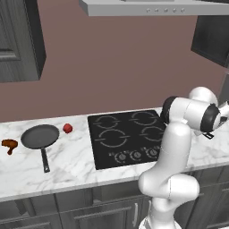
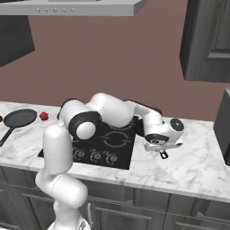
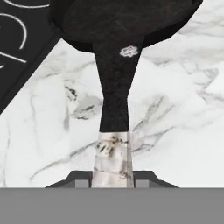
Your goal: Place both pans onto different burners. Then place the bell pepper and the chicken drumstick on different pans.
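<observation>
My gripper (image 3: 112, 180) is shut on the long handle (image 3: 114, 92) of the smaller black pan (image 3: 127, 22), one fingertip on each side. That pan lies over the marble just right of the cooktop's corner (image 3: 17, 48). From the right base view, the gripper (image 2: 160, 146) sits low over the counter to the right of the cooktop (image 2: 117, 140), and my forearm hides most of the pan. The wide dark grey pan (image 1: 40, 136) rests on the counter left of the cooktop (image 1: 127, 134) and its burners. The red bell pepper (image 1: 67, 128) lies beside its right rim. The brown chicken drumstick (image 1: 10, 145) lies to its left.
A row of knobs (image 1: 136, 154) lines the cooktop's front edge. A range hood (image 1: 156, 6) hangs above, with dark wall cabinets (image 1: 20, 40) to either side. A dark tall block (image 2: 223, 126) stands on the counter at the far right.
</observation>
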Controlling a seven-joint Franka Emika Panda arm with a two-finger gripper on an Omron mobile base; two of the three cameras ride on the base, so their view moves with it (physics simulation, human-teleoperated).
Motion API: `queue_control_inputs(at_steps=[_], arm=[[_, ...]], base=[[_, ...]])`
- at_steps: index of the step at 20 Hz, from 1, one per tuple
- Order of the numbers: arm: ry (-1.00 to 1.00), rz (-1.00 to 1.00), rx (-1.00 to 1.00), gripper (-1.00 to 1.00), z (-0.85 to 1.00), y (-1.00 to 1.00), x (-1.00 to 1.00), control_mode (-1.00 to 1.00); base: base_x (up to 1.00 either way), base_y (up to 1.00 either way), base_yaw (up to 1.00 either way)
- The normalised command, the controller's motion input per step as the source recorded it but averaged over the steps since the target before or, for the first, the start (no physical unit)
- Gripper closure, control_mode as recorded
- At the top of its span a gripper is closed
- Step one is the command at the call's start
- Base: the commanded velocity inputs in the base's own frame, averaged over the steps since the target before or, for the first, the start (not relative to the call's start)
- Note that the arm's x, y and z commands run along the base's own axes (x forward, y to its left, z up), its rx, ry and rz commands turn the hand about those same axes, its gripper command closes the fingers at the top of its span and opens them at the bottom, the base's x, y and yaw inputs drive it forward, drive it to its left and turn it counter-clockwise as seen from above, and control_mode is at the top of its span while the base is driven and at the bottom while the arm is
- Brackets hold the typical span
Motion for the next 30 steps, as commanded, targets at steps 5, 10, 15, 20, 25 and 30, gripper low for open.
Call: queue_control_inputs(at_steps=[5,10,15,20,25,30], arm=[[0.11,0.25,0.03,1.00,0.20,0.20,0.00,-1.00],[0.14,0.24,0.05,1.00,0.26,0.24,0.00,-1.00],[0.14,0.23,0.04,1.00,0.12,0.33,-0.02,-1.00],[0.12,0.14,0.00,1.00,0.00,0.36,-0.02,-1.00],[0.07,0.13,0.00,1.00,-0.02,0.35,0.00,-1.00],[0.01,0.11,0.00,1.00,-0.13,0.16,0.00,-1.00]], base=[[0.00,0.00,0.00],[0.00,0.00,0.00],[0.00,0.00,0.00],[0.00,0.00,0.00],[0.00,0.00,0.00],[0.00,0.00,0.00]])
